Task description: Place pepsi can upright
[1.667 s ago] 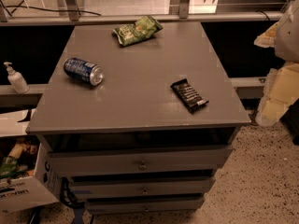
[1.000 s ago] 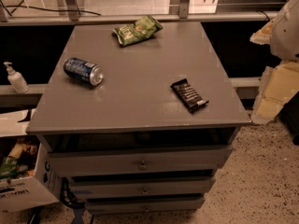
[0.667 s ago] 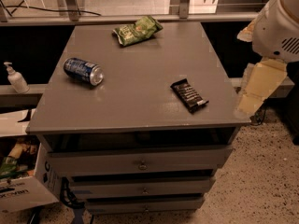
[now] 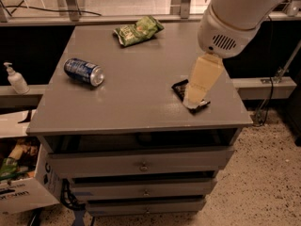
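Pepsi can [image 4: 83, 71] on side on table [image 4: 141, 98]; end effector [image 4: 194, 100] apparently above candy bar [image 4: 178, 86], grip state unclear.

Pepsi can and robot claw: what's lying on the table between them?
Nothing: the camera view shows bare tabletop between the pepsi can, on its side, and the gripper over the candy bar.

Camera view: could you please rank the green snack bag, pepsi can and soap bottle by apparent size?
1. green snack bag
2. pepsi can
3. soap bottle
The gripper hangs over the candy bar, right of the can.
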